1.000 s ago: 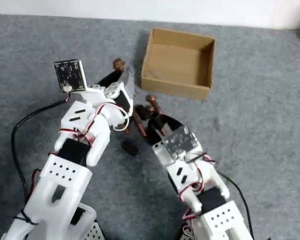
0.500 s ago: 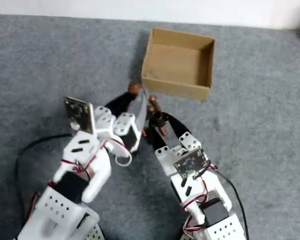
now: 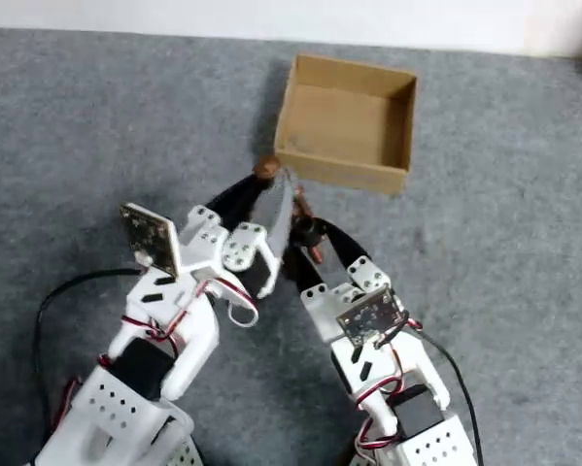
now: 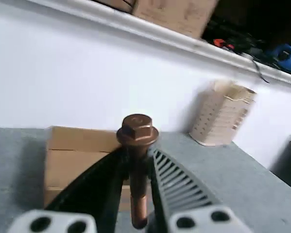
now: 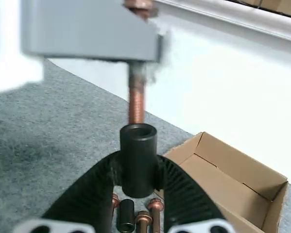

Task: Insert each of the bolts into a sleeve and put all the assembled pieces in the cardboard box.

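Note:
My left gripper [image 4: 138,156] is shut on a copper bolt [image 4: 137,145], head up and shaft hanging down. In the high view this bolt [image 3: 264,167] sits just in front of the cardboard box [image 3: 347,121], held by the left gripper [image 3: 271,186]. My right gripper [image 5: 138,167] is shut on an upright black sleeve [image 5: 138,158]. The bolt's shaft [image 5: 135,102] hangs directly above the sleeve's open top, its tip at the mouth. The right gripper [image 3: 305,238] and its sleeve stand close beside the left one.
Under the held sleeve, a loose black sleeve [image 5: 127,217] and three more bolts [image 5: 155,207] lie on the grey carpet. One bolt [image 3: 299,201] lies near the box's front wall. The box [image 5: 232,179] is open. A ribbed beige holder [image 4: 222,114] stands far off.
The left arm swung right with the bolt, bringing it over the sleeve. The right gripper kept the sleeve off the carpet and stayed nearly in place.

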